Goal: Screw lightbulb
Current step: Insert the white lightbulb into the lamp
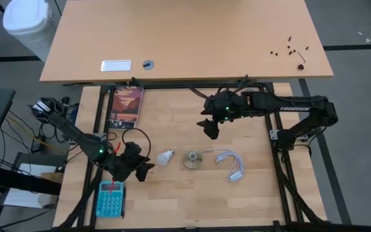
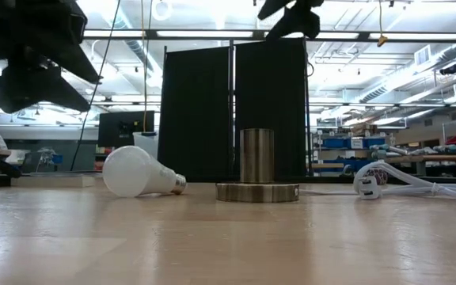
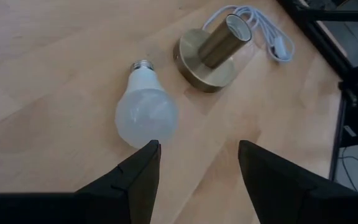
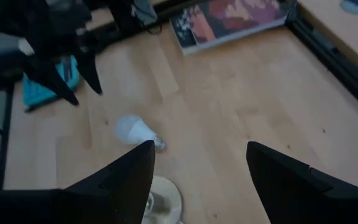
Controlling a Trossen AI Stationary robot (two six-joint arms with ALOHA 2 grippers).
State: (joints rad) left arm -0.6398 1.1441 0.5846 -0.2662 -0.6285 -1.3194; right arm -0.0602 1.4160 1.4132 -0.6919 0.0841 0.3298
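The bulb (image 3: 146,113) lies on the tabletop (image 1: 192,193) just ahead of the left fingers (image 3: 146,168), released; right fingers (image 4: 135,165) released, above.

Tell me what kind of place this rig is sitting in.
Probably a robotics lab or workshop: a wooden workbench under strip-lit ceilings, black partition panels behind it, and shelving with blue storage bins beyond.

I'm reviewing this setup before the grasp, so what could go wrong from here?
The small white frosted lightbulb lies on its side on the wooden table, free to roll if the open left gripper nudges its dome. Its screw base points at the round brass socket close by, so a push might knock them together. The open right gripper hovers above both; the arms could crowd each other.
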